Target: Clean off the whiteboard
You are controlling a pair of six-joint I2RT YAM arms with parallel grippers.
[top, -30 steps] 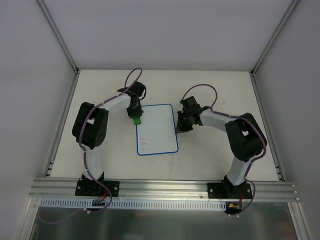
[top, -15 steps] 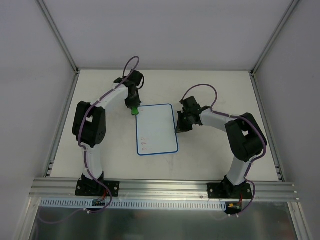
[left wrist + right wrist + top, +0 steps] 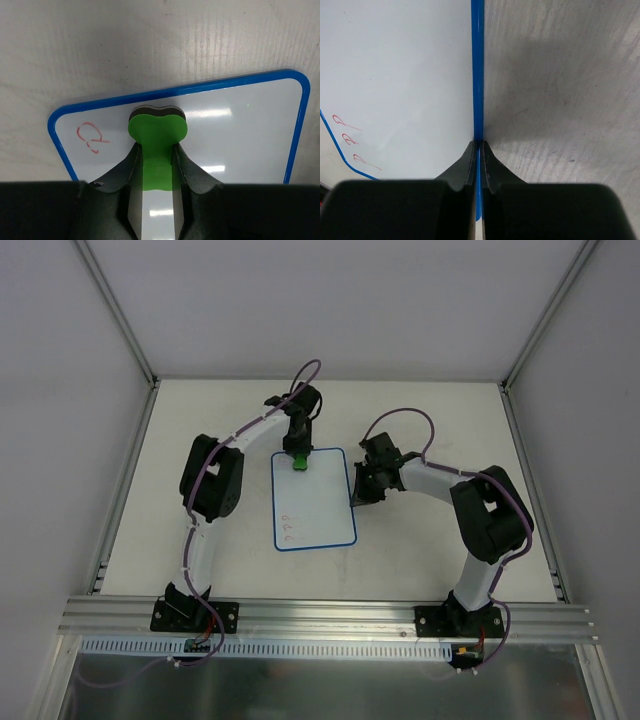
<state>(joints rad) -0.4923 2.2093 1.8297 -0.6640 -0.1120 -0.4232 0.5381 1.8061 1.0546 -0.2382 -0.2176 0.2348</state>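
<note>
The whiteboard (image 3: pixel 318 502) lies flat on the table, blue-edged, with three small red marks (image 3: pixel 288 528) near its near-left corner. My left gripper (image 3: pixel 298 458) is shut on the green eraser (image 3: pixel 298 464) and presses it on the board's far edge. In the left wrist view the eraser (image 3: pixel 157 131) sits between my fingers on the board (image 3: pixel 240 115), with one red mark (image 3: pixel 90 137) just to its left. My right gripper (image 3: pixel 356 496) is shut on the board's right edge. The right wrist view shows the jaws (image 3: pixel 479 148) pinching the blue border (image 3: pixel 477 70).
The scuffed off-white tabletop (image 3: pixel 440 420) surrounds the board. Aluminium frame posts and white walls close in the back and sides. A metal rail (image 3: pixel 330 612) runs along the near edge by the arm bases.
My left arm has carried the eraser from the board's left edge, past the far-left corner, rightwards onto the far edge. The right gripper and the board have not moved.
</note>
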